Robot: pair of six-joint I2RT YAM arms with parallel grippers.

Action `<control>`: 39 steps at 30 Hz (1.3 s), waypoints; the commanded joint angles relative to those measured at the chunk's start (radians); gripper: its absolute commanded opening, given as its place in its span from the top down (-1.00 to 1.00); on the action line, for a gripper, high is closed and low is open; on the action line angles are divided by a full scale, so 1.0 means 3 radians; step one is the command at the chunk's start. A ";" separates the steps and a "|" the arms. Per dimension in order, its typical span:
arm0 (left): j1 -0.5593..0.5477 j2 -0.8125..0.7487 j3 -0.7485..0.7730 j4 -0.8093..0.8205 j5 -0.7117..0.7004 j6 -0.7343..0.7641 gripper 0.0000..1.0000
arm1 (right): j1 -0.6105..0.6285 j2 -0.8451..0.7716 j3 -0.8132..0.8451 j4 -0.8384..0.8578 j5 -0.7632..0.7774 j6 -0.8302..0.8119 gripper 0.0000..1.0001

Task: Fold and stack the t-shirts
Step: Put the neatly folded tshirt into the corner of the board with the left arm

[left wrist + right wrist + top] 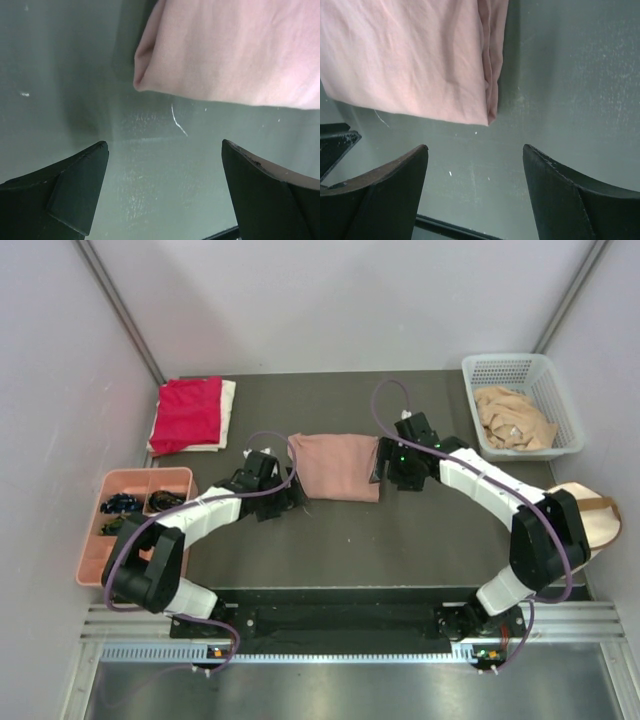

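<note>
Hovering the spread, empty left gripper (164, 146) and right gripper (475, 148) at opposite ends of the folded dusty-pink soft-cloth t-shirt (335, 467) lying centrally on the dark table (400, 540), judging it light and limp, best pinched at its layered corners.

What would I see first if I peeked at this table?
A folded pink t-shirt lies in the middle, with the open left gripper and open right gripper at its two ends. Far left, a red t-shirt sits on a white one; far right, a tan t-shirt lies crumpled in a white basket.
</note>
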 commanded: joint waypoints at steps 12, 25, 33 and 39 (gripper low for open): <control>-0.0016 0.0643 0.0235 0.0622 -0.0212 -0.0289 -0.98 | 0.0037 -0.0466 -0.0199 -0.0096 0.0080 0.0054 -0.53; 0.0097 0.0960 0.0455 0.0617 -0.0289 -0.0331 0.11 | 0.0037 -0.0543 -0.0332 -0.0101 0.0116 0.0075 -0.53; 0.0239 0.1119 0.0868 0.0229 -0.0509 0.0057 1.00 | 0.0037 -0.0553 -0.0363 -0.0061 0.0096 0.0090 -0.53; 0.0327 0.1635 0.1905 -0.0272 -0.0667 0.0920 1.00 | 0.0037 -0.0569 -0.0439 -0.0040 0.0096 0.0080 -0.53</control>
